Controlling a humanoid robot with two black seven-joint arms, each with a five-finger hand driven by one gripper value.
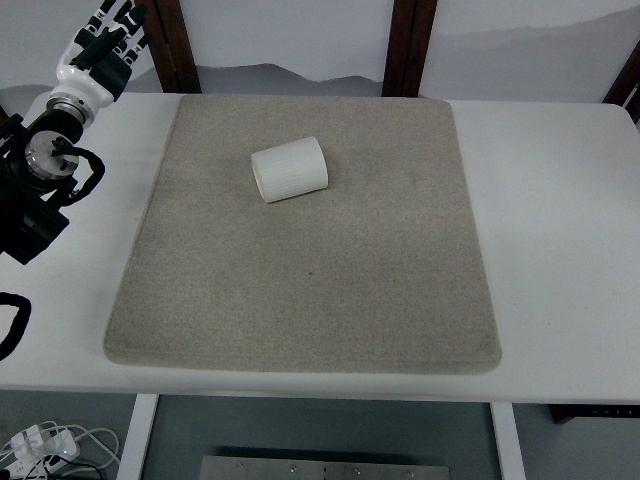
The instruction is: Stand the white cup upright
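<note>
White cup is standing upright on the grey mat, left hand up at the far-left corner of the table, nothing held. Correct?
Not quite. The head view shows the white cup lying on its side on the grey mat, not upright. The rest holds: the left hand is at the table's far-left corner, holding nothing.

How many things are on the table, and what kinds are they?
White cup, lying on its side: 1
Grey mat under it: 1
Robot hand, the left one, up at the far left corner: 1
Total: 3
</note>
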